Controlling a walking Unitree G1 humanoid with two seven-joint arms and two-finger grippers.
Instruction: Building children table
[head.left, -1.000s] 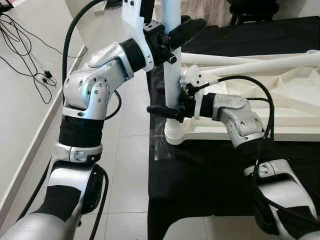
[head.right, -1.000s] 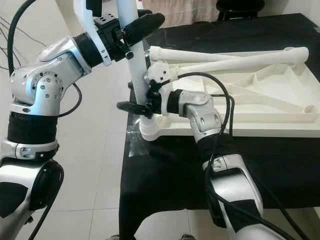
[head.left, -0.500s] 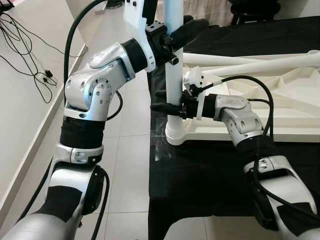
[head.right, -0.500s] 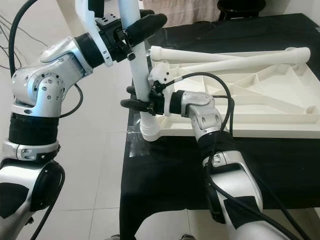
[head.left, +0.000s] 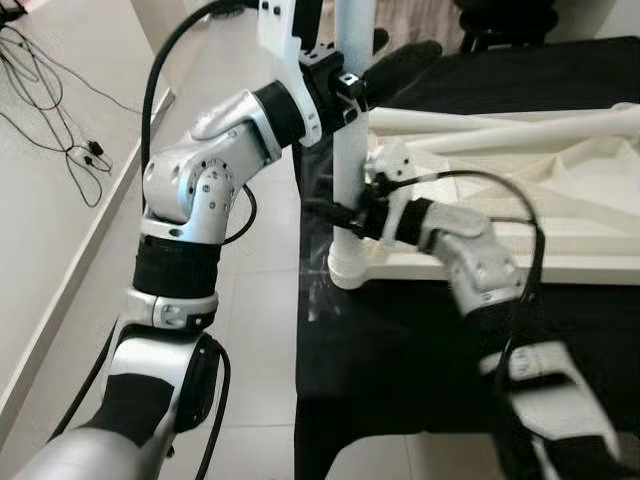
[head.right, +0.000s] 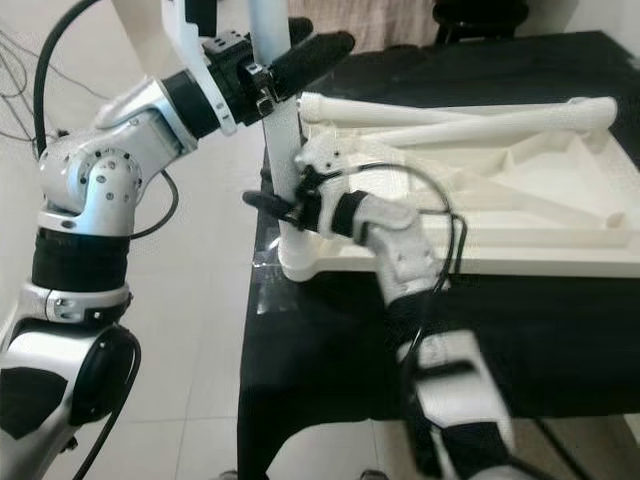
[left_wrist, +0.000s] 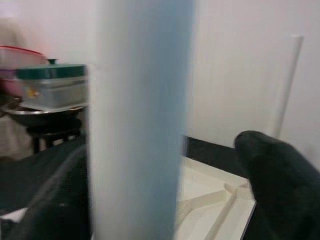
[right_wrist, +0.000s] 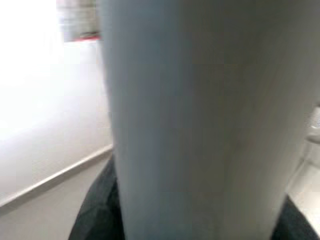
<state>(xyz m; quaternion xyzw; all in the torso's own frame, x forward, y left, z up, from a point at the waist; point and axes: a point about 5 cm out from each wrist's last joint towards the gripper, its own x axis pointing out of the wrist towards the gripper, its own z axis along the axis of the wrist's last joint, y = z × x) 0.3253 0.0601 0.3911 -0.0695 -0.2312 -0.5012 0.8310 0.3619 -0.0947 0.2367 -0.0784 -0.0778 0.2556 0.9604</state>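
Left eye view: white leg (head.left: 350, 150) standing upright, foot end in the corner socket of the upturned white tabletop (head.left: 590, 215) on the black cloth (head.left: 400, 340). Left gripper (head.left: 375, 72) up high on the leg, fingers (head.left: 405, 62) open around it, leg loose between them. Right gripper (head.left: 335, 212) lower down, just above the socket, fingers (head.left: 322, 208) on both sides of the leg, gripping it. Two more white legs (head.right: 450, 105) lying loose across the tabletop, beyond both grippers. Pale tile floor (head.left: 250, 330) beside the cloth. Right arm blurred. Left wrist view: leg (left_wrist: 140, 120) close up between dark fingers (left_wrist: 277, 175).
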